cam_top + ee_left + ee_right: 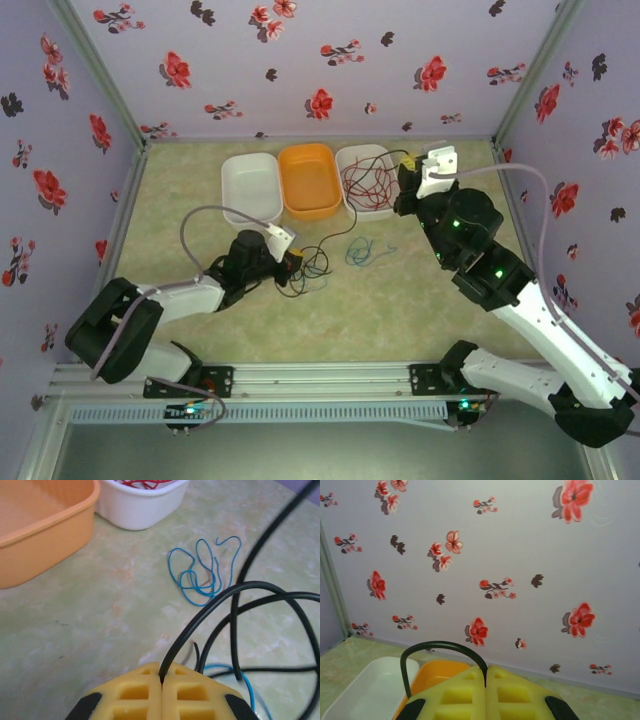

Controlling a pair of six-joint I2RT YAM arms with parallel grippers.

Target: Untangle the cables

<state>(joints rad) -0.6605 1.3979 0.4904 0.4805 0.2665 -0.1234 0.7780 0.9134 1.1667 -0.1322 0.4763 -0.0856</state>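
Black cable (240,587) clamped by left end effector (161,677), table (100,630) open | right end effector (486,672) clamps dark cable (440,644) by wall (520,545)

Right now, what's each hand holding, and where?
Left hand pinches a black cable; which stretch, cannot tell. Right hand pinches a dark cable at a loop's foot.

Soft, even light, slightly washed out from above; faint shadows lie under the arms (170,300) on the counter (400,310). Wrist views blur close up: left pincer (161,680) with its black cable (250,584), right pincer (486,672) with its dark cable (440,643). The blue wire (195,586) is sharp.
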